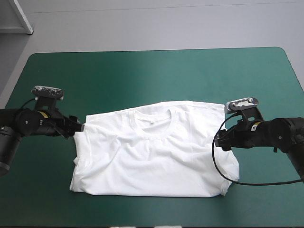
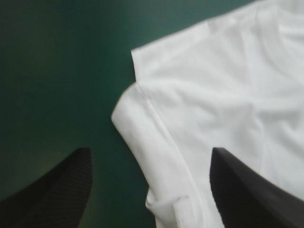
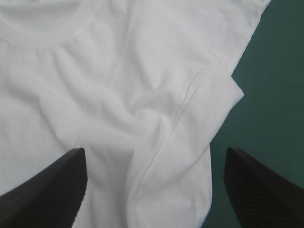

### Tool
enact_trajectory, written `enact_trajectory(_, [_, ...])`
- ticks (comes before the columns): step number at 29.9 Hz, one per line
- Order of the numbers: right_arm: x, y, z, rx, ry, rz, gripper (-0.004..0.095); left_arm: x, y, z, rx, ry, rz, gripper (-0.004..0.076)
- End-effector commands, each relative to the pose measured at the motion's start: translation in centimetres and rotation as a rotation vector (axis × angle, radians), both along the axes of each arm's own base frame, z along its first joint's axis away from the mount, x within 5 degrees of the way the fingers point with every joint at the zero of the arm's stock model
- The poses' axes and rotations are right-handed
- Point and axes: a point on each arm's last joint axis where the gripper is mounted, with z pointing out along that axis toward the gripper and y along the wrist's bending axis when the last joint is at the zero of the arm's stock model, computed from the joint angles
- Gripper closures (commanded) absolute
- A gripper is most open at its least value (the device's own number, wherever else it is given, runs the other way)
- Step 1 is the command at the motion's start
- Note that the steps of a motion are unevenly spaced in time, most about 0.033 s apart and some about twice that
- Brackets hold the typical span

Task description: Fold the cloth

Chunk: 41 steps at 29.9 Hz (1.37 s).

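Your white short-sleeved T-shirt (image 1: 152, 159) lies spread flat and front up on the teal-green table cover (image 1: 156, 76), about midway between the table's left and right edges and closer to the near edge than the far one. Its round ribbed collar (image 1: 153, 122) points toward the far edge and its hem runs along the near side. Look at the left gripper (image 1: 79, 128) first: it sits at the shirt's left side, just below the shoulder, with its jaws spread wide and nothing held. In the left wrist view one of its broad black fingers (image 2: 57, 190) stands over bare cover and the other over white cloth. The rounded fold of the left sleeve (image 2: 137, 128) and the shirt's side edge lie in the gap between them. You cannot tell from these views whether the fingers touch the fabric. The right gripper (image 1: 217, 141) mirrors this at the shirt's right side, also gaping wide and empty. One of its fingers is over the wrinkled chest of the shirt and the other over bare cover. The right sleeve (image 3: 216, 92), lying flat with its seam showing, is ahead of and between them. Both arms reach in above the cover from the table's two sides, grippers pointing steeply down and inward at the shirt and roughly facing each other. The left gripper is slightly nearer the far edge than the right.
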Motion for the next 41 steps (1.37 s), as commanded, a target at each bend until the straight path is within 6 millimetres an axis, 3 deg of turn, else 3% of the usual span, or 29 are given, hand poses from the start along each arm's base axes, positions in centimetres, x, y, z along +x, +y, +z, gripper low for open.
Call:
enact_trajectory(1, [0.0,-0.1,2.3,0.025,-0.097,-0.018,0.0166,-0.1,0.2,4.2,0.013,-0.176,0.015,0.0209])
enact_trajectory(4, [-0.1,-0.1,2.2,0.029,-0.076,-0.024,0.0166,0.3,0.5,4.4,0.013,-0.209,0.063,0.0209])
enact_trajectory(7, [-0.4,0.0,2.0,0.029,-0.040,-0.015,0.0166,1.4,0.7,2.7,-0.001,-0.206,0.116,0.0209])
enact_trajectory(16, [-1.1,0.0,1.5,0.016,0.057,-0.002,0.0201,4.7,0.3,-8.3,-0.083,-0.005,0.203,0.0209])
enact_trajectory(19, [-1.2,0.0,1.5,0.024,0.065,-0.002,0.0238,5.3,0.9,-10.5,-0.123,0.042,0.251,0.0209])
enact_trajectory(27, [-1.2,0.3,1.6,0.062,0.068,-0.001,0.0252,6.4,1.5,-14.0,-0.125,0.143,0.288,0.0230])
enact_trajectory(29, [-1.2,0.4,1.6,0.067,0.069,0.000,0.0261,6.5,1.4,-14.3,-0.133,0.155,0.294,0.0266])
enact_trajectory(31, [-1.2,0.4,1.6,0.074,0.068,-0.001,0.0260,6.7,1.4,-14.4,-0.136,0.150,0.296,0.0364])
enact_trajectory(36, [-1.2,0.5,1.7,0.082,0.065,-0.001,0.0260,6.7,1.4,-14.3,-0.151,0.145,0.301,0.0688])
enact_trajectory(41, [-1.2,0.5,1.7,0.093,0.063,-0.002,0.0284,6.7,1.4,-14.2,-0.149,0.133,0.294,0.0702])
